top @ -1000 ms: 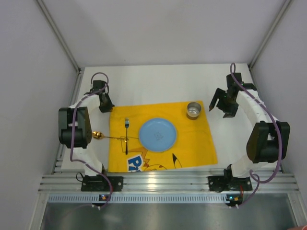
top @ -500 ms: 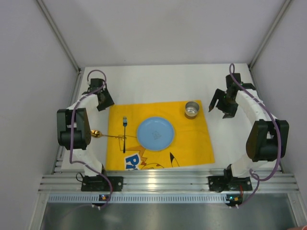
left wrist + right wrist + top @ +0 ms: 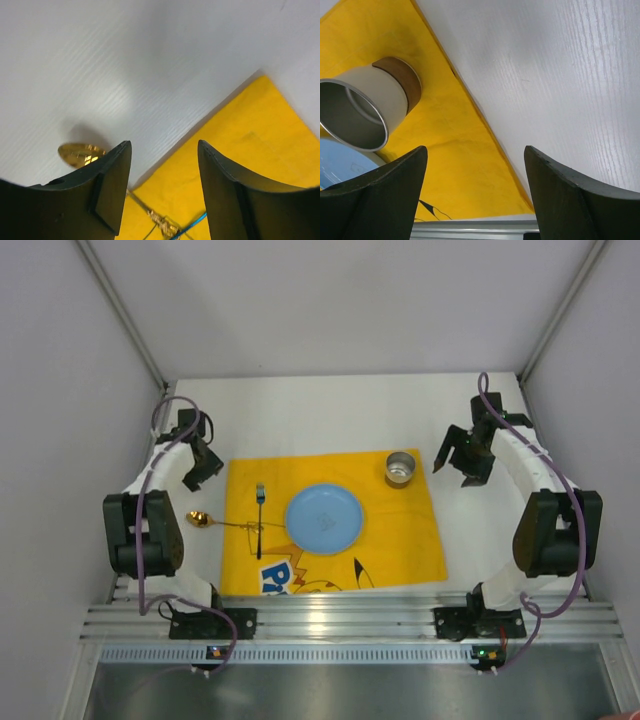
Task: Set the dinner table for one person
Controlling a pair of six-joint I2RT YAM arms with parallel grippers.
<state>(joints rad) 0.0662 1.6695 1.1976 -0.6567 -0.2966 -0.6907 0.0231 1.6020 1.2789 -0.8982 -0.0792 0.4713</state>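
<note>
The white dinner table (image 3: 330,410) carries a yellow cartoon-print mat (image 3: 400,540). On the mat lie a blue plate (image 3: 323,519), a metal cup (image 3: 401,469) and a dark fork (image 3: 259,515). A gold spoon (image 3: 200,520) has its bowl on bare table left of the mat, and its handle reaches over the mat's edge across the fork. My left gripper (image 3: 202,468) hovers open just off the mat's far-left corner, holding nothing. In the left wrist view the spoon bowl (image 3: 80,153) shows beside the left finger. My right gripper (image 3: 458,464) is open and empty, right of the cup (image 3: 365,107).
Grey enclosure walls (image 3: 80,390) close in the table on the left, back and right. An aluminium rail (image 3: 340,620) with both arm bases runs along the near edge. Bare white tabletop (image 3: 560,75) lies right of the mat's edge (image 3: 485,130).
The left gripper has opened and drawn back to the left, off the mat's corner. The mat with plate, cup and fork slid slightly left. The right arm has hardly moved.
</note>
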